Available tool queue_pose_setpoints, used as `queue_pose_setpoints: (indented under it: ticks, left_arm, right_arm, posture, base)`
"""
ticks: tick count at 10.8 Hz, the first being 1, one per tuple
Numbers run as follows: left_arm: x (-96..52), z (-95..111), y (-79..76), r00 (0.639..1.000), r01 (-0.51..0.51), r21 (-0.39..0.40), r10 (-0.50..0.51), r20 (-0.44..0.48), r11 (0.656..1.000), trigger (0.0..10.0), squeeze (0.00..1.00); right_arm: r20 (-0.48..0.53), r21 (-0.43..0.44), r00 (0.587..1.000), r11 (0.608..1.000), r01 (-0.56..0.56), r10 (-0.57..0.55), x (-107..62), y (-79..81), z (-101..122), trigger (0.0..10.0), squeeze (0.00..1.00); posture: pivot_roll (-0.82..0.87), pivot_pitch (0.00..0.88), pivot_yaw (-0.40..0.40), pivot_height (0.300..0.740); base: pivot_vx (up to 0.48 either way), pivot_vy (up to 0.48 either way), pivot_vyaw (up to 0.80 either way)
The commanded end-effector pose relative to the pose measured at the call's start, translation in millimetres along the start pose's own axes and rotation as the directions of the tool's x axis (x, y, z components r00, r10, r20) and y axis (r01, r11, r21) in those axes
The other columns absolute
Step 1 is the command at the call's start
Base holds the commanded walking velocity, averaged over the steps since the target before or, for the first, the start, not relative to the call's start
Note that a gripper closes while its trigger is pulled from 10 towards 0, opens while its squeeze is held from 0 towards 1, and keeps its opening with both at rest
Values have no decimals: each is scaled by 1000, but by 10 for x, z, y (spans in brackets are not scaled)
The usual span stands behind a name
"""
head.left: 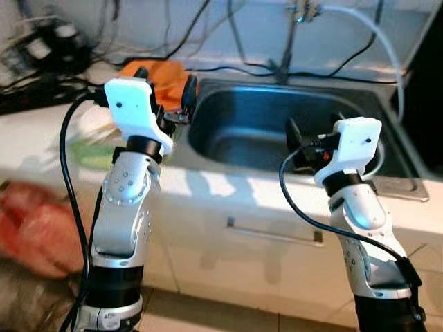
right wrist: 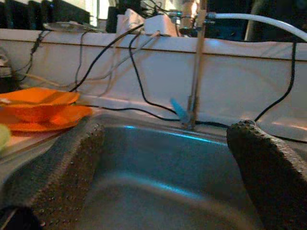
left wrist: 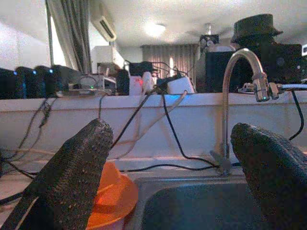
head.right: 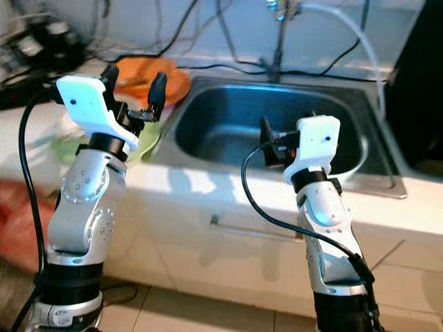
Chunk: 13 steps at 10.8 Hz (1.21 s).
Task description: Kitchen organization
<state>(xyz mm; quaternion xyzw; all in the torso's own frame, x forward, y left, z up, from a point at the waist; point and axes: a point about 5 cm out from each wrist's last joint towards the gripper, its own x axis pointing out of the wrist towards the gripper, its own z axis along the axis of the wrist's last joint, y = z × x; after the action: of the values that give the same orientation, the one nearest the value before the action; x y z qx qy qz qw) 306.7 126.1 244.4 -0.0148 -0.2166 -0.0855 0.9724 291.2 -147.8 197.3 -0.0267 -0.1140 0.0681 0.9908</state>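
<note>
**Both grippers raised at the sink**

A pale bench [head.left: 41, 138] is seen carrying a stainless steel sink [head.left: 263, 124] with a curved metal tap [left wrist: 240, 96] behind it. Stacked orange plastic dishes [head.right: 138, 76] lie just beside the sink's left rim. The left gripper [head.right: 135, 86] is held spread wide and empty above them; the right gripper [head.left: 297, 142], likewise wide and empty, is held over the basin.

Sink basin [head.right: 228, 131] open (faucet [head.right: 279, 41], cables [head.left: 228, 68] behind).

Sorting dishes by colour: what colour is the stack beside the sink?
Orange dishes; right wrist view shows them best.
</note>
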Motion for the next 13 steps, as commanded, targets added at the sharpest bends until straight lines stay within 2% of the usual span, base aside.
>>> queue_pose_setpoints:
  ticks: [1,6,11,13]
  left_arm:
    - [20,45,-10,1000,1,0,-1,12,1000,10000,0]
    - [16,39,-14,1000,-1,1,1,1,1000,10000,0]
    - [-6,12,2,1000,-14,8,14,-13,1000,10000,0]
    - [-15,18,71,998,-67,40,67,-5,997,10000,0]
  right_arm:
    - [38,-16,999,1000,-2,2,14,7,86,10000,0]
    - [31,-20,999,1000,-7,8,0,24,70,10000,0]
    - [24,-18,1000,1000,-15,15,1,38,48,10000,0]
    - [23,-17,1000,1000,-18,18,-4,49,44,10000,0]
  posture:
    - [94,0,48,740]
    - [94,0,50,740]
    - [103,0,46,740]
    - [104,0,48,740]
  base:
    - [368,0,0]
    - [325,0,0]
    - [0,0,0]
    - [0,0,0]
